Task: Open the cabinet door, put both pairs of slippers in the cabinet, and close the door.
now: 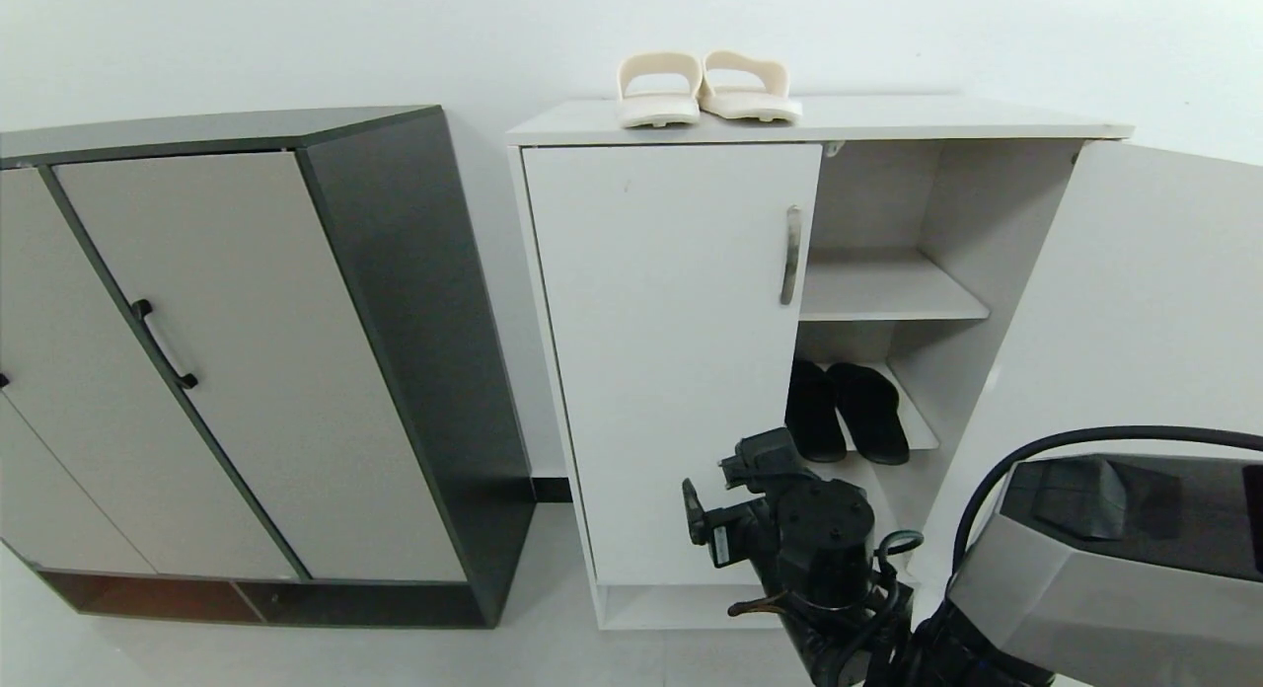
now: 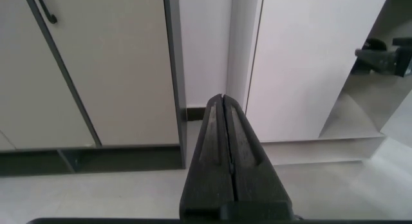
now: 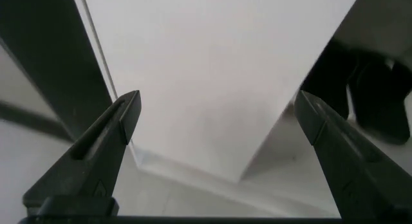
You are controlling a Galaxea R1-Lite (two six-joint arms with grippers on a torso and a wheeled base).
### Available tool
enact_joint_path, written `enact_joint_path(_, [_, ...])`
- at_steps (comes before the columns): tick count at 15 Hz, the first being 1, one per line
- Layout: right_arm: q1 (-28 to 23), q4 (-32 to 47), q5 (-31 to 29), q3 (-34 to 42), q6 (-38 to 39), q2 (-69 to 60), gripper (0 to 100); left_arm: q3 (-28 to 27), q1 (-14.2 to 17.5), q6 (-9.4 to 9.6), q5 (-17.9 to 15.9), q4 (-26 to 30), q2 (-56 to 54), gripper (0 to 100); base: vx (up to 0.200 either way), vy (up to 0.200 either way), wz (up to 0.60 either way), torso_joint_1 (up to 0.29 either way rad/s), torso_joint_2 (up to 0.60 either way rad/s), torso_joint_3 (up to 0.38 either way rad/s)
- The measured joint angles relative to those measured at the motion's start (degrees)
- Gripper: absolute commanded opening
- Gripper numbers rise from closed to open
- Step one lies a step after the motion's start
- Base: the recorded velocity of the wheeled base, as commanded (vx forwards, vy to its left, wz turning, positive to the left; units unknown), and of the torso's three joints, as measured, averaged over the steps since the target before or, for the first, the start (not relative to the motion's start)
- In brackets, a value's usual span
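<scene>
Your white shoe cabinet (image 1: 937,119) stands with its right door (image 1: 1135,302) swung open and its left door (image 1: 671,351) closed.

Your right gripper (image 3: 217,98) is spread wide and empty, low in front of the closed left door. A small white sticker (image 1: 720,546) on it is too small to read. Your left gripper (image 2: 223,98) is clenched on nothing, facing the gap beside the dark grey cabinet (image 1: 395,322). The black slippers (image 1: 849,411) lie side by side on the lower shelf (image 1: 918,425). The cream slippers (image 1: 705,90) sit on the cabinet's top. The floor (image 1: 553,648) is pale grey, and the wall (image 1: 296,36) is plain white.
</scene>
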Motion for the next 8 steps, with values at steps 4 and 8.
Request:
enact_joint_path(4, [0.13,-3.83,0.05,-0.17,-1.63,0.1,100,0.0,0.02,0.0,-0.02,0.06,0.0,0,0.0,0.0,0.0,0.051,-0.48,-0.364])
enact_joint_path(8, [-0.02,-4.13,0.05,-0.72,-1.9,0.11,100,0.02,0.05,0.0,-0.02,0.11,0.0,0,0.0,0.0,0.0,0.113,-0.47,-0.344])
